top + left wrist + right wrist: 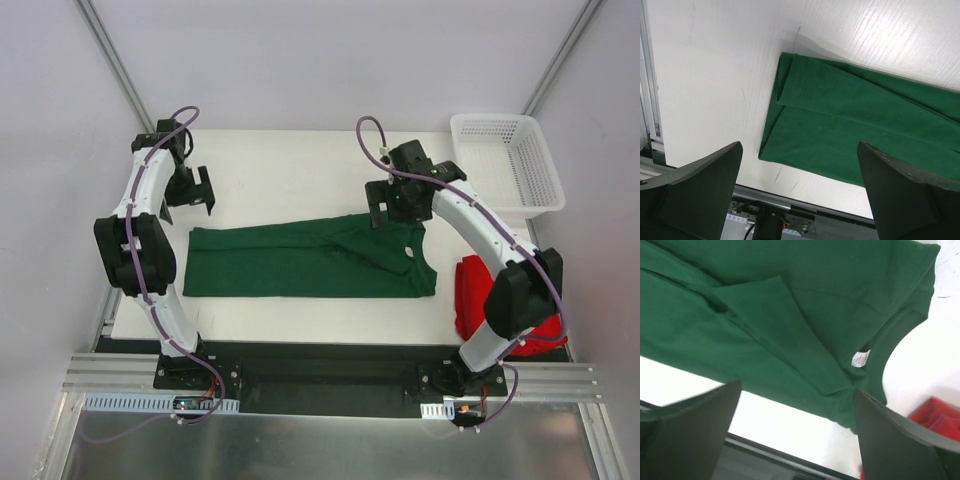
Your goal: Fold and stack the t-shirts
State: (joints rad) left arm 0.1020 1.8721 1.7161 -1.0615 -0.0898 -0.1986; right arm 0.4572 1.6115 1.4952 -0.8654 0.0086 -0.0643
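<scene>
Two claws, both spread wide and holding nothing: left gripper [188, 200] hovers over the white table [280, 170] just beyond the hem end, right gripper [393, 218] hangs over the collar end. Dark green cotton t-shirt [300, 265] lies flat mid-table, folded lengthwise into a long band, sleeve flap on top, neck label [860, 358] showing. Red garment [472, 290] sits by the right arm's base, partly hidden. White plastic mesh basket [540, 175] at far right. Fabric looks light and limp, so it'll sag and the layers may peel apart. I'd pinch through all layers at the hem corners [782, 95], not the loose flap
</scene>
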